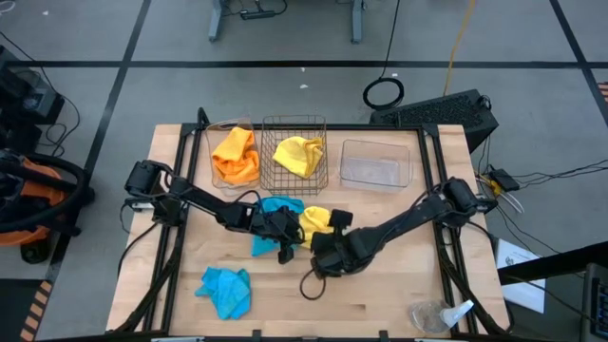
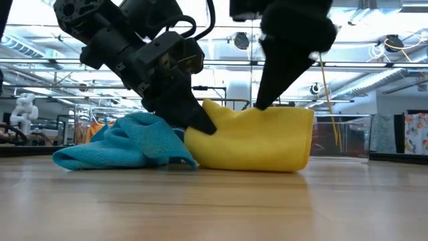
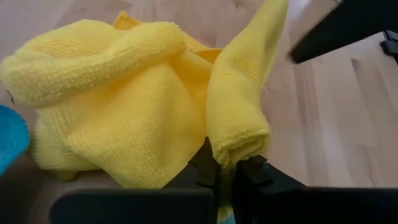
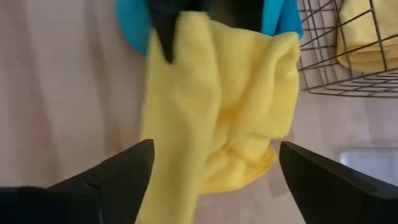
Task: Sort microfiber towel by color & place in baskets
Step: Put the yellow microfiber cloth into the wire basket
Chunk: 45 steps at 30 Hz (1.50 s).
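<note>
A yellow towel (image 1: 316, 220) lies crumpled on the table's middle, against a blue towel (image 1: 275, 211). My left gripper (image 3: 233, 171) reaches in from the left over the blue towel and is shut on the yellow one. My right gripper (image 4: 216, 149) hangs open just above the yellow towel (image 4: 217, 106), one finger on each side of it. At the far edge stand three baskets. A clear tub (image 1: 235, 155) holds an orange towel, a wire basket (image 1: 296, 157) holds a yellow towel, and a second clear tub (image 1: 373, 163) holds nothing. My left gripper pinches a rolled fold of the yellow towel (image 3: 239, 146) between its two fingers. It comes slanting down from the table's left side. The rest of the towel (image 2: 257, 137) lies bunched on the table. My right gripper's fingers are close to the towel's top (image 2: 261, 110); whether they touch it I cannot tell.
A second blue towel (image 1: 226, 290) lies near the front left. A crumpled clear wrapper (image 1: 437, 315) sits at the front right corner. A cable loop (image 1: 312, 283) hangs under my right arm. Bare wood lies between the towels and the front edge.
</note>
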Each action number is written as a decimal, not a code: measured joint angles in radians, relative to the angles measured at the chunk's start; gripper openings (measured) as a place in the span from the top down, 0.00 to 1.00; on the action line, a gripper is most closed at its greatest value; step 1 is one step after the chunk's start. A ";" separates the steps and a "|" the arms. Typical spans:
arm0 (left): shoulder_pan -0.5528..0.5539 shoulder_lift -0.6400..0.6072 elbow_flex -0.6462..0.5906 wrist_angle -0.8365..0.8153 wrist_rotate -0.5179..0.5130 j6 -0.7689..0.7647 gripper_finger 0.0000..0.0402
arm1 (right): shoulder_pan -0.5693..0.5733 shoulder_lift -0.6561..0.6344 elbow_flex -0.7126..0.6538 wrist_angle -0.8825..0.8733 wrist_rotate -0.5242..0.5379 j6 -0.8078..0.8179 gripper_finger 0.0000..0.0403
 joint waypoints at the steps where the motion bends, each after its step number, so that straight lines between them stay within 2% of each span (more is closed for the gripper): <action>1: 0.000 0.000 0.000 0.000 0.000 0.000 0.94 | -0.014 0.003 0.000 0.008 -0.008 -0.020 0.15; 7: 0.000 0.000 0.000 0.002 0.001 -0.009 0.94 | -0.118 0.009 -0.020 0.081 -0.116 -0.093 0.15; 13: 0.000 0.000 0.000 -0.011 0.000 -0.011 0.94 | -0.221 0.012 -0.137 0.292 -0.336 -0.215 0.20; 17: -0.001 0.000 0.000 -0.030 0.000 -0.011 0.94 | -0.261 0.012 -0.183 0.362 -0.395 -0.248 0.26; 22: 0.000 0.000 0.000 -0.028 -0.028 -0.018 0.94 | -0.283 0.011 -0.210 0.367 -0.423 -0.262 0.46; 31: -0.021 0.000 0.000 -0.020 -0.083 0.031 0.91 | -0.279 0.007 -0.304 0.487 -0.497 -0.236 0.96; 38: -0.042 -0.003 0.001 0.020 -0.107 0.063 0.75 | -0.246 -0.012 -0.323 0.475 -0.488 -0.217 0.98; 43: -0.042 -0.047 0.001 -0.029 -0.112 0.054 0.67 | -0.199 -0.079 -0.328 0.410 -0.480 -0.194 0.99; 45: -0.045 -0.082 0.002 -0.071 -0.113 0.054 0.65 | -0.178 -0.120 -0.326 0.358 -0.441 -0.163 0.99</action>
